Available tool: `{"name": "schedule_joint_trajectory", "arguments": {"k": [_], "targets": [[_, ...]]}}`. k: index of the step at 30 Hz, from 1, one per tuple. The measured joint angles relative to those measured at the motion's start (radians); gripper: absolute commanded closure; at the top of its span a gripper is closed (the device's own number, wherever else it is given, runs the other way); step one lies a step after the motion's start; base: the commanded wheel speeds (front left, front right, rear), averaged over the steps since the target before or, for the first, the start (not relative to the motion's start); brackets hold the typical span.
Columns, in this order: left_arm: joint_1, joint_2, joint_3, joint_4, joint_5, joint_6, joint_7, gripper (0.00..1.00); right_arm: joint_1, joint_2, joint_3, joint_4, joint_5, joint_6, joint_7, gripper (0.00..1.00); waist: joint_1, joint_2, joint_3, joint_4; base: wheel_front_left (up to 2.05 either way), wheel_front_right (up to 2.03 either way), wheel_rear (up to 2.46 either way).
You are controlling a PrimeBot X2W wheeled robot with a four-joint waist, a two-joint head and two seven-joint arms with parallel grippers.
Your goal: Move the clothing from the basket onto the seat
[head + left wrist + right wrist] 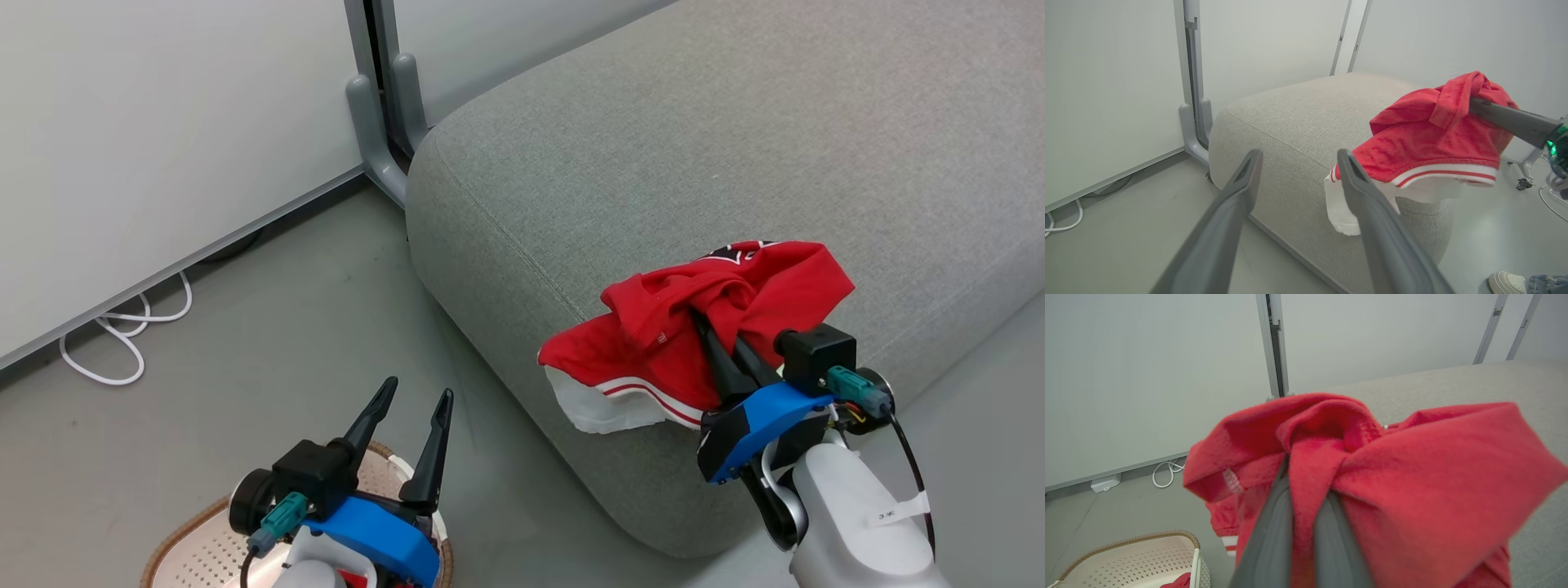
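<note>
The grey seat (735, 147) fills the far right. The basket (1139, 559) stands on the floor at the near left, with a scrap of the second garment (1175, 580) inside. The right hand (709, 325) is clamped on a bunched red garment (653, 327) at the seat's near edge, its white hem overhanging. It would be best to carry it farther onto the cushion and lower it before letting go, or it may slide off. The left hand (419, 386) hovers above the basket, fingers apart.
</note>
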Motion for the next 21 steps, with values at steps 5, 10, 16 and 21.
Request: {"name": "schedule_joint_trajectory", "arguments": {"k": [5,10,16,21], "targets": [[-0.002,0.006,0.001,0.0,-0.002,0.0,0.0,0.0,0.005,0.0,-0.002,-0.011,-0.001,0.0,0.0,1.0,0.0,0.0,0.009,0.001,0.0,0.0,0.0],[-0.002,0.013,0.035,-0.024,0.012,0.0,0.0,0.0,-0.053,0.0,-0.029,-0.014,0.013,0.0,0.013,1.0,0.0,0.0,0.042,0.001,0.0,0.0,0.0],[-0.046,0.047,0.011,-0.063,0.043,0.0,0.0,0.0,-0.2,-0.031,-0.14,-0.004,0.035,0.0,0.054,1.0,0.0001,0.0,0.121,0.025,0.0,0.0,0.0],[-0.109,0.097,-0.004,-0.091,0.057,0.0,0.0,0.0,-0.357,-0.12,-0.234,0.007,0.094,0.0,0.072,1.0,0.0002,0.0,0.224,0.065,0.0,0.0,0.0]]}}
